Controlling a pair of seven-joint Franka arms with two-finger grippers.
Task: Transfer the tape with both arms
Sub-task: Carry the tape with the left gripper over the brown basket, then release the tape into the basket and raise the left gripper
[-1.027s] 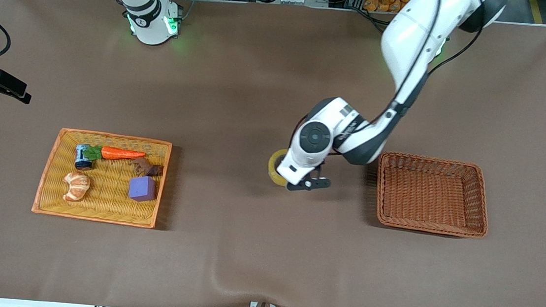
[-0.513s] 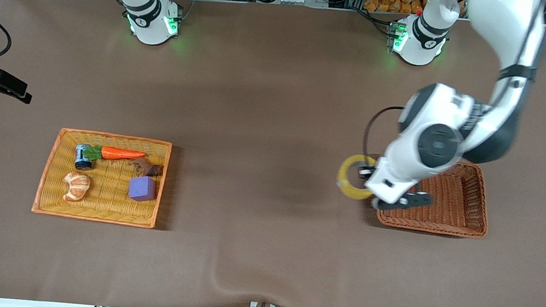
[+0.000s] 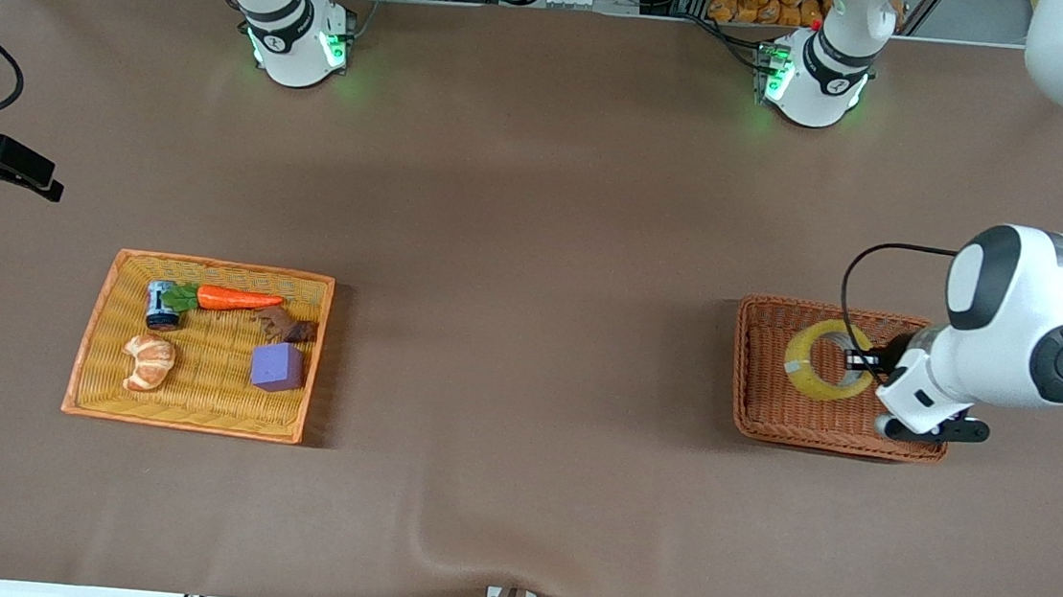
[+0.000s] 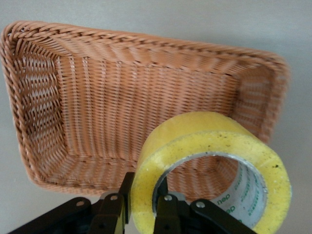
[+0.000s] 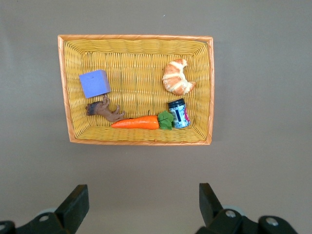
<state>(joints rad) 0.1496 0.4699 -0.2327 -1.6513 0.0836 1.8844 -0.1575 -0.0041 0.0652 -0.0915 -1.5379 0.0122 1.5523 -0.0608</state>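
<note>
Over the brown wicker basket (image 3: pixel 744 375) we see left gripper (image 4: pixel 141 204) pinching the tape (image 3: pixel 803 361) wall; right gripper (image 5: pixel 141 204) spread wide beside the yellow tray (image 5: pixel 63 87).

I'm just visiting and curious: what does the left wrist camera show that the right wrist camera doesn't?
Only the left wrist view: the left gripper, its jaws shut on the wall of the tape, held over the brown basket. Only the right wrist view: the right gripper, jaws open, over bare table beside the yellow tray holding a purple cube, carrot, croissant, small jar and brown toy animal. Both share only the brown tablecloth.
</note>
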